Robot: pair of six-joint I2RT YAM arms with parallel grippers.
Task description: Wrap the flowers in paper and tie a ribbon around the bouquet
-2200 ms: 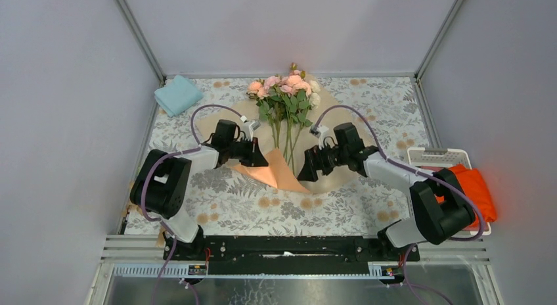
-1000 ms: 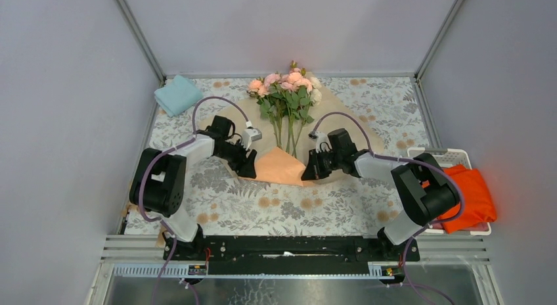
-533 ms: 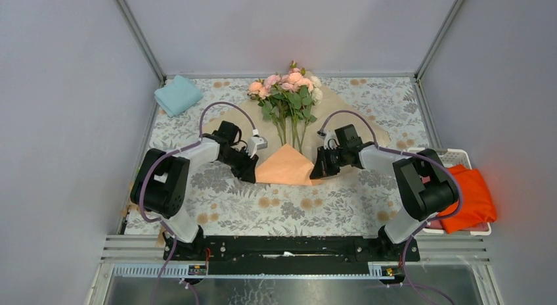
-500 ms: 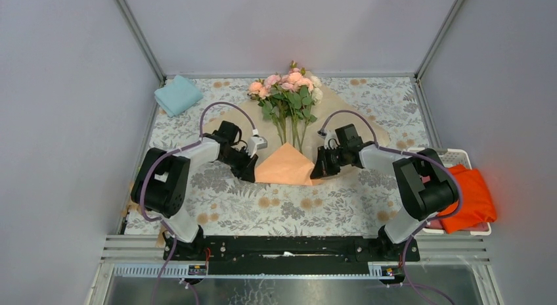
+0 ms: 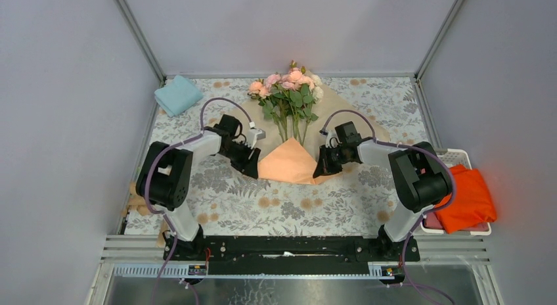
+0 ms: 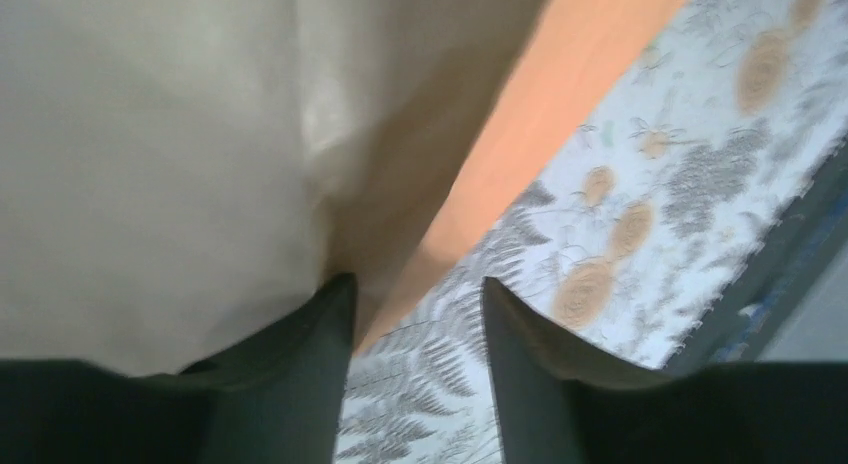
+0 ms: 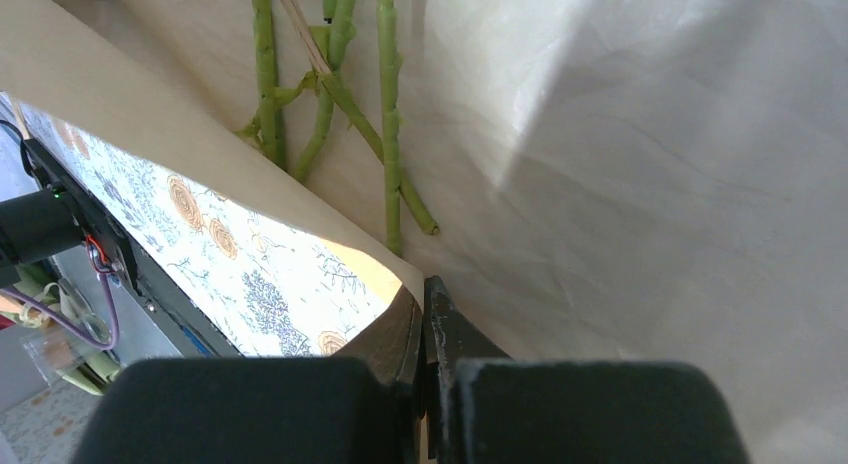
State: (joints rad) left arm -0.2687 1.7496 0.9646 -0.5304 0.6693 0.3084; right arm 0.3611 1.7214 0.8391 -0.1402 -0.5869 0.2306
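Right claw (image 7: 422, 292) is pinching the paper (image 5: 289, 164), left claw (image 6: 415, 296) is gaping at its edge; closing there before pulling seems wisest.

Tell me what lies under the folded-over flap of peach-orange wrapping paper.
Long green rose stems run under the peach-orange paper flap; the right wrist view shows their ends resting on the paper's pale face. From above they are covered.
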